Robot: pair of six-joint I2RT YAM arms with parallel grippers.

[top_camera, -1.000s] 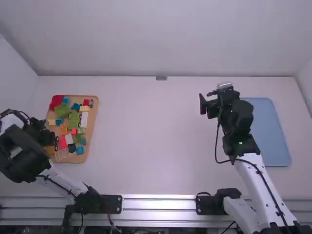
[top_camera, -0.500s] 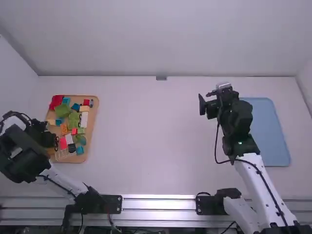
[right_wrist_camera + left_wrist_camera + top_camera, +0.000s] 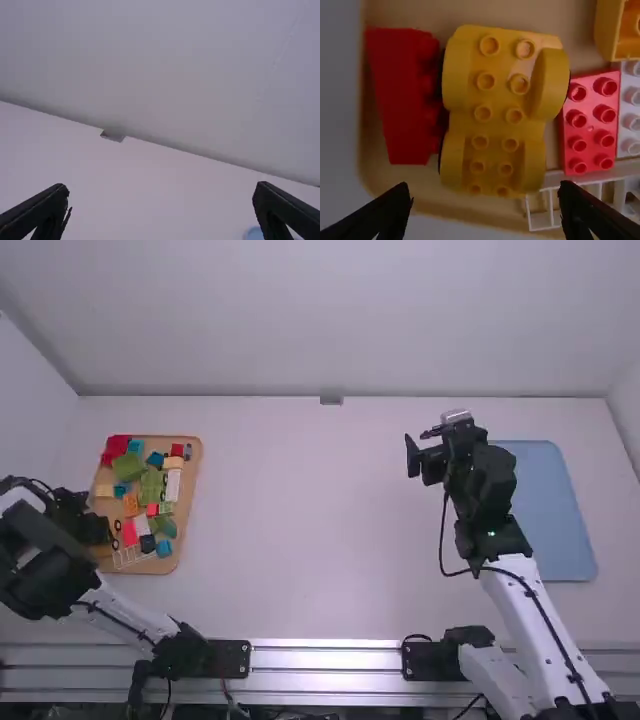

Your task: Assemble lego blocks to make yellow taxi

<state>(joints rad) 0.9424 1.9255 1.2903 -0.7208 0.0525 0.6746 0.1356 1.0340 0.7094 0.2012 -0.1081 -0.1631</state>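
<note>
My left gripper point(image 3: 98, 530) is over the near left part of the wooden tray point(image 3: 190, 502). In the left wrist view, the left gripper point(image 3: 485, 212) stands open above a yellow wheeled car base point(image 3: 497, 115) with studs on top, nothing between its fingers. A red block point(image 3: 400, 95) lies beside the base, a red studded brick point(image 3: 592, 122) on its other side. My right gripper point(image 3: 424, 457) is held up over the table left of the blue board; in the right wrist view the right gripper point(image 3: 162, 212) is open with nothing between its fingers.
The tray holds several other pieces, among them a green block point(image 3: 128, 467), an orange block point(image 3: 131, 504) and a white fence-like piece point(image 3: 128, 558). A blue board point(image 3: 548, 510) lies on the right side of the white table point(image 3: 310, 530).
The left gripper has shifted slightly to the left over the tray, uncovering a bit more of it. My right gripper has drifted very slightly left.
</note>
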